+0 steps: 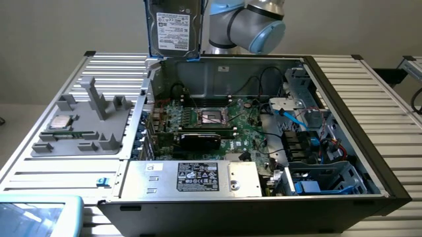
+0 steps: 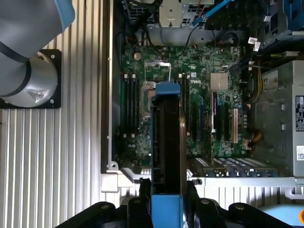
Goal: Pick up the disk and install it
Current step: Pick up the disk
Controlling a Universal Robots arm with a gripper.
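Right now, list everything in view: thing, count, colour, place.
disk: one, silver-grey, white label, blue rails, held upright above the open case.
computer case: one, black, lying open on the table.
motherboard: one, green, inside the case.
power supply: one, silver with black label, at the case's near end.
tray: one, grey, exterior view's left.
processor chip: one, silver, on the tray.
table: one, ribbed silver, under everything.
arm: one, grey and light blue, behind the case.
gripper: one, black, closed on the disk.
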